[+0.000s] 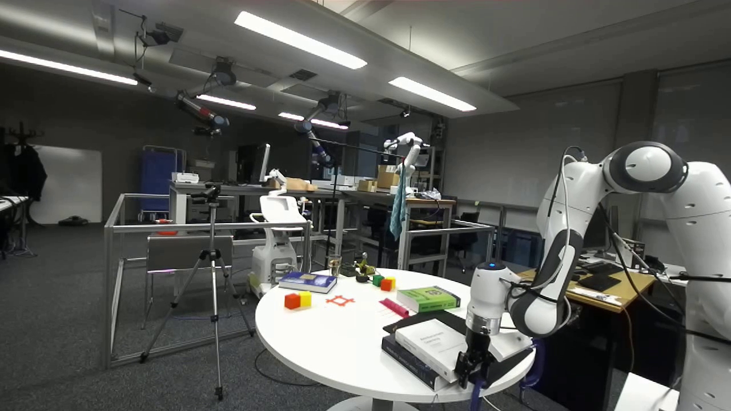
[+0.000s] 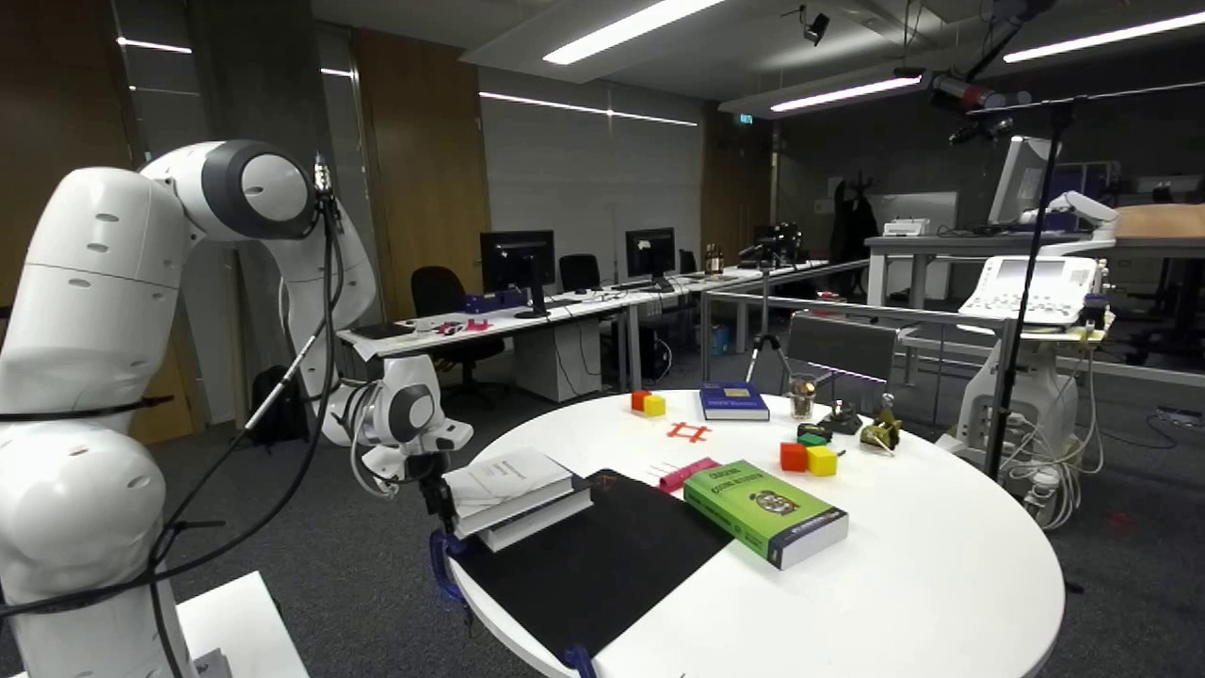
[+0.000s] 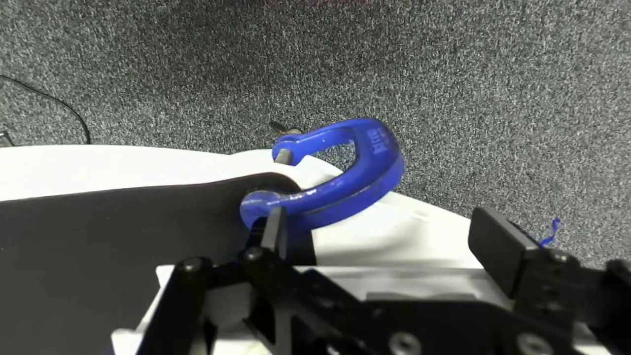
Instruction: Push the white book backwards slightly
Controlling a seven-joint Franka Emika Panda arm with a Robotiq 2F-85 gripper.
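The white book lies flat on a thicker-looking dark book near the table's rim; in an exterior view its white cover tops the same stack. My gripper points down at the end of the stack nearest the table edge, close against the white book, though contact cannot be made out. Seen from the wrist, the gripper is open, its two fingers wide apart with nothing held. A pale side of the white book runs just behind the fingers, partly covered by the gripper body.
A blue clamp grips the table rim right beside the fingers. Under the stack is a black mat. A green book, a pink item, a blue book and coloured cubes lie farther across the round table.
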